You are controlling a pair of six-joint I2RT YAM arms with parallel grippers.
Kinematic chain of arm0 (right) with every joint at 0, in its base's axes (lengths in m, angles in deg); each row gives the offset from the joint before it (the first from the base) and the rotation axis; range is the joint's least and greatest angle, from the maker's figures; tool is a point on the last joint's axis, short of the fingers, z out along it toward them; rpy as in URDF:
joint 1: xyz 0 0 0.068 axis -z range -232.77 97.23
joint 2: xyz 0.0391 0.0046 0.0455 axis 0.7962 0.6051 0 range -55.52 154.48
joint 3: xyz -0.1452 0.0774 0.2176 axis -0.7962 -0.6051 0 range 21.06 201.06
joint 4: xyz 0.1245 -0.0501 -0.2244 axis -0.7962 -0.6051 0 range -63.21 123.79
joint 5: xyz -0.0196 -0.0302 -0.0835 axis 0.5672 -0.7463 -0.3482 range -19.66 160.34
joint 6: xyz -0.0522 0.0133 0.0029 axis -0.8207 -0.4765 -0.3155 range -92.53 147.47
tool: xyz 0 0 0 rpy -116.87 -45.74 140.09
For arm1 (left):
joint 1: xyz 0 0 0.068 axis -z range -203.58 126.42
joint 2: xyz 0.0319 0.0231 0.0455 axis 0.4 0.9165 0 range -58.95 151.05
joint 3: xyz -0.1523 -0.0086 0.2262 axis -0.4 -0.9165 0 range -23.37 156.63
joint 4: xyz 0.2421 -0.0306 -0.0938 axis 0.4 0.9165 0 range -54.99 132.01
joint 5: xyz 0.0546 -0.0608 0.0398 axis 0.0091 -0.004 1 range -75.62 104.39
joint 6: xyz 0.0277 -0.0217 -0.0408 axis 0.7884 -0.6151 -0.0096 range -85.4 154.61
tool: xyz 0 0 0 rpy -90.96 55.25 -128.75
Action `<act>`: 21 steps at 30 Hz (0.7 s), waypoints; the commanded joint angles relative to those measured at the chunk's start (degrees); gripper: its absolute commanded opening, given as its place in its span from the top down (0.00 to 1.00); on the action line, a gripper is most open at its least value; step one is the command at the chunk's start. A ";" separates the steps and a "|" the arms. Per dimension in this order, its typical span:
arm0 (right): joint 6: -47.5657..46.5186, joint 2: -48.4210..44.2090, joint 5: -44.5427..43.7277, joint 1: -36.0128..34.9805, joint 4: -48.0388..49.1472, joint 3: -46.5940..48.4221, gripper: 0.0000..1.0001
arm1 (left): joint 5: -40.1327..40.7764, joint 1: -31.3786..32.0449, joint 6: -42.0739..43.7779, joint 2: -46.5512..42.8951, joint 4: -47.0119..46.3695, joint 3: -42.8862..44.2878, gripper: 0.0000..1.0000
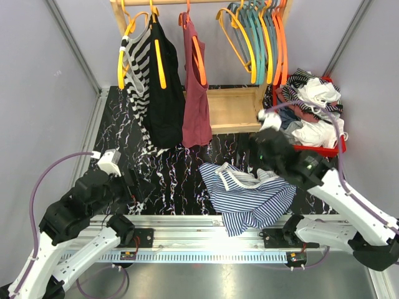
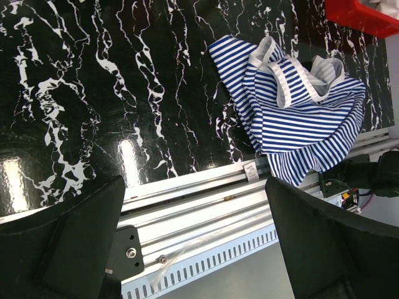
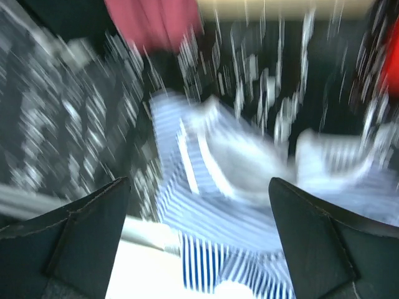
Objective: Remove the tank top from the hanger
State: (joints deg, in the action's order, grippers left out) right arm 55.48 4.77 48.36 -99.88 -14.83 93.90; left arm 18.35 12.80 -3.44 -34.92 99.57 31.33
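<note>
A blue-and-white striped tank top point(image 1: 249, 196) lies crumpled on the black marble table at front centre, with its hem over the metal rail. It is off any hanger and also shows in the left wrist view point(image 2: 299, 118) and, blurred, in the right wrist view point(image 3: 218, 187). My right gripper point(image 1: 263, 146) is open and empty just above and behind it point(image 3: 196, 237). My left gripper point(image 1: 132, 187) is open and empty over the front rail, left of the top point(image 2: 193, 237). On the rack hang a maroon tank top point(image 1: 196, 106) on an orange hanger point(image 1: 198, 59), a black one point(image 1: 163, 106) and a black-and-white striped one point(image 1: 138, 81).
Several empty hangers point(image 1: 262, 37) hang at the rack's right end. A red basket point(image 1: 312, 148) full of clothes stands at the right, and its corner shows in the left wrist view point(image 2: 361, 15). The wooden rack base point(image 1: 234, 109) sits behind the blue top.
</note>
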 commanded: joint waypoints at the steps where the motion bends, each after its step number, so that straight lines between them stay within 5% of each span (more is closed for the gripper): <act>1: 19.77 0.79 1.14 -4.73 -14.30 -11.10 0.00 | -2.38 0.01 0.86 2.06 -4.87 1.11 0.01; 10: 52.63 1.14 -2.36 -9.49 -18.27 -27.64 0.00 | -3.62 0.09 2.27 4.18 -6.37 1.11 0.01; 21: 65.08 14.93 -2.27 -8.96 -3.88 -34.08 0.00 | -2.91 0.01 2.62 3.39 -4.00 1.47 0.01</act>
State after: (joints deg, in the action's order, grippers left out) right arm 114.21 16.59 48.99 -108.95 -24.77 59.15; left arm 15.99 12.80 -1.62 -31.09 96.66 31.35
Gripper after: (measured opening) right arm 0.994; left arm 0.988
